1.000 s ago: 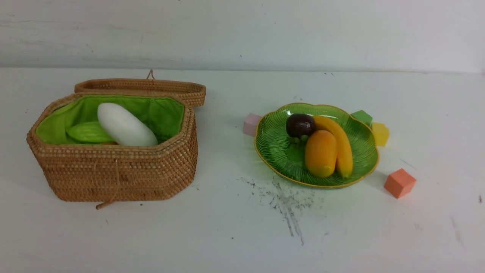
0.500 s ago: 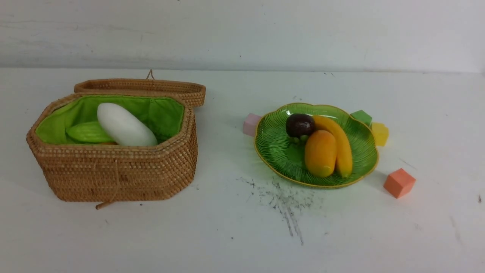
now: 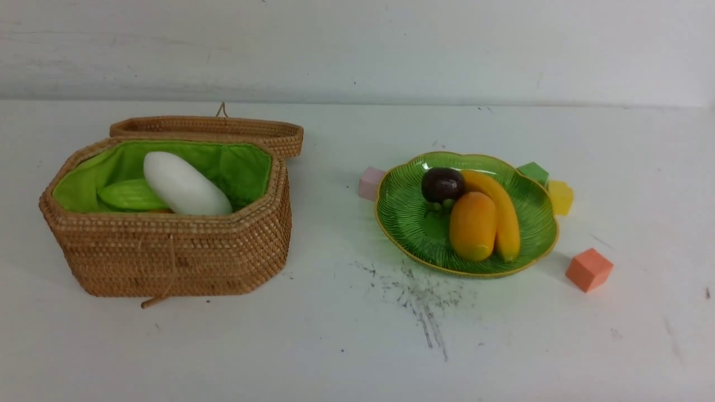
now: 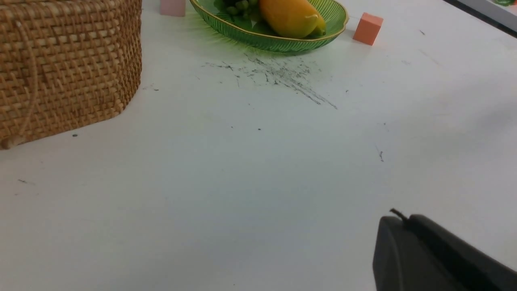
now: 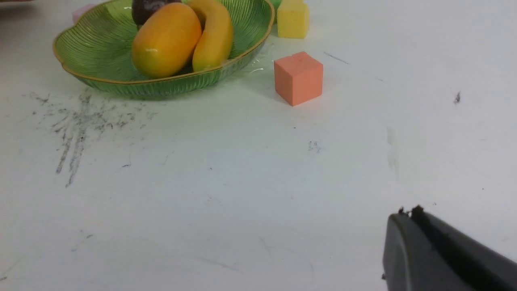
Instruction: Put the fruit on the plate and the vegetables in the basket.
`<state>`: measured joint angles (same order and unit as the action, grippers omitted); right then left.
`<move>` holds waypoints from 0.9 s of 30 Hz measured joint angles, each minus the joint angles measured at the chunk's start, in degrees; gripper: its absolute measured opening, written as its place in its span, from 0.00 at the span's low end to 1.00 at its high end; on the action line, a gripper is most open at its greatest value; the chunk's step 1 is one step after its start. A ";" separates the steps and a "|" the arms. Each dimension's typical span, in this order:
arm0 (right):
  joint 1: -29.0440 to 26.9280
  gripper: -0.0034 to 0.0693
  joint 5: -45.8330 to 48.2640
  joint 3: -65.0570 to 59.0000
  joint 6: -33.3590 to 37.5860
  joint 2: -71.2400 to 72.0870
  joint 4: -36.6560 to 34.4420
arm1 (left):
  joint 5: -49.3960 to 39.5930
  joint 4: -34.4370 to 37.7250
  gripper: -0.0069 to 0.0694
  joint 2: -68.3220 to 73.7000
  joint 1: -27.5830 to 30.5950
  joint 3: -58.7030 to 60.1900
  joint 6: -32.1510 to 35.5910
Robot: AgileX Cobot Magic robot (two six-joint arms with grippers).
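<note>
Fruit (image 3: 475, 218) sits on the green plate (image 3: 408, 223) at right; vegetables (image 3: 179, 187) fill the basket (image 3: 167, 257) at left. Left gripper (image 4: 398, 220) and right gripper (image 5: 406, 216) are both closed and empty.

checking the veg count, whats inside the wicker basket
Inside the basket: a white radish leaning over a light-green gourd. A sliver of orange-brown shows beneath them, likely the potato. The front wall hides the basket's floor.
</note>
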<state>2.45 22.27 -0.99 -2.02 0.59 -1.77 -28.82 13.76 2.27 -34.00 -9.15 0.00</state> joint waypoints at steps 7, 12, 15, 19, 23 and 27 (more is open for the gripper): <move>0.00 0.05 0.00 0.00 0.13 0.00 0.00 | -0.13 0.00 0.08 0.00 0.00 0.00 0.00; 0.00 0.06 0.00 0.00 0.18 0.00 0.00 | -0.13 0.00 0.09 0.00 0.00 0.00 0.00; 0.00 0.07 0.00 0.00 0.18 0.00 0.00 | -0.13 0.00 0.09 0.00 0.00 0.00 0.00; 0.00 0.07 0.00 0.00 0.18 0.00 0.00 | -0.13 0.00 0.10 0.00 0.00 0.00 0.00; 0.00 0.07 0.00 0.00 0.18 0.00 0.00 | 0.44 -0.47 0.10 0.00 0.10 0.31 0.00; 0.00 0.07 0.00 0.00 0.18 0.00 0.00 | 4.14 -2.37 0.09 -1.17 6.00 1.95 0.00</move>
<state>2.45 22.27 -0.99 -1.84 0.59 -1.77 -24.67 11.40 1.10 -28.00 -7.21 0.00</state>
